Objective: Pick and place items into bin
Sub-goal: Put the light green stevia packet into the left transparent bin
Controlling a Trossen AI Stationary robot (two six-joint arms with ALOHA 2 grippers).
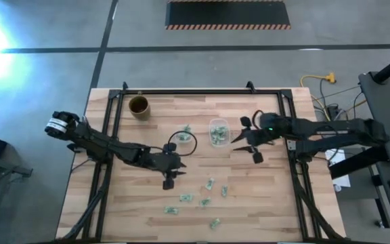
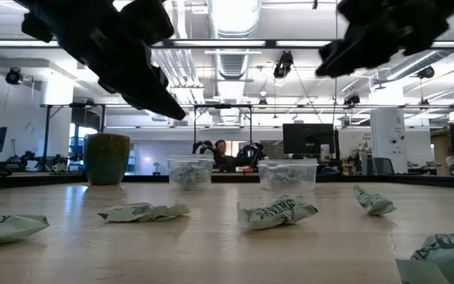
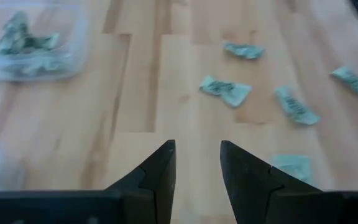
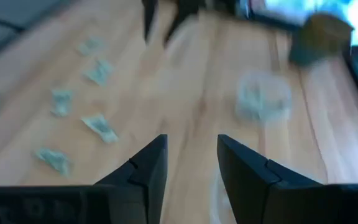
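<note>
High view shows gaps, and wrist views show left pincer (image 3: 197,163), right pincer (image 4: 192,158) apart, empty.

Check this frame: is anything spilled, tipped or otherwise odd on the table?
Nothing stands out. The loose green-and-white wrappers scattered on the wooden table are simply the items awaiting sorting. Both clear tubs sit upright holding wrappers, and the brown cup stands upright in the far corner. Both claws hang empty above the table.

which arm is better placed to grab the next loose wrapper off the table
Left, probably. The left tool hangs open and empty just above the scattered green-and-white wrapper pieces, which lie right ahead of it in its wrist view. The right tool, also empty, sits farther away beside the clear plastic tub.
</note>
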